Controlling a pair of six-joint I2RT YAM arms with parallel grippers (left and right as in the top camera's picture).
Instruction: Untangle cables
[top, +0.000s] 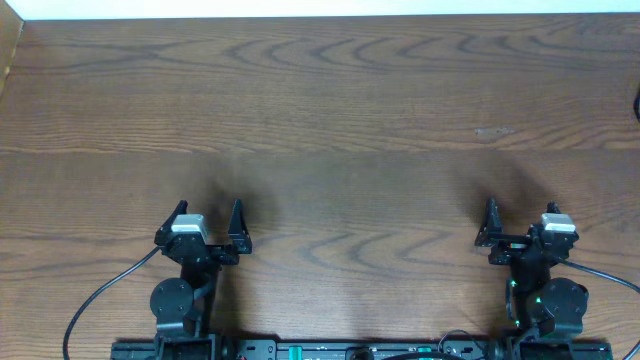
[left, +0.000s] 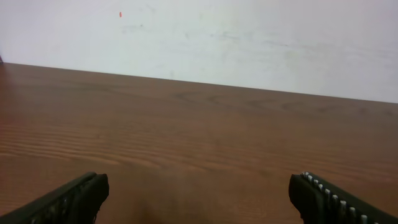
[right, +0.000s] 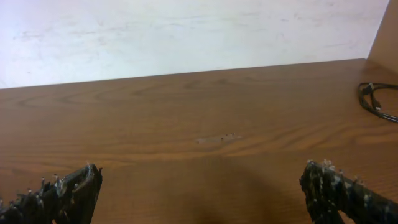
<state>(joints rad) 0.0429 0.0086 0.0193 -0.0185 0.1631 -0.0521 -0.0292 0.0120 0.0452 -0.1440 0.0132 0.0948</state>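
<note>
Brown wooden table (top: 320, 100) below a white wall (right: 186, 31), both claws spread wide.
Left claw (top: 210, 206) and right claw (top: 520, 210) sit well apart, each gaping with only bare wood between its fingers. A black cable (right: 377, 99) lies looped on the table, ahead of the right claw and far to its right; only part of it shows.

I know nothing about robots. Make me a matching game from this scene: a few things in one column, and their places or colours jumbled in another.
Things:
1. black cable
2. pale scuff
3. wall
4. table

Places or colours:
A. white
B. brown wood grain
C. at the table's far right edge
D. on the table's right half, away from its edges

Pairs: 1-C, 2-D, 3-A, 4-B
</note>
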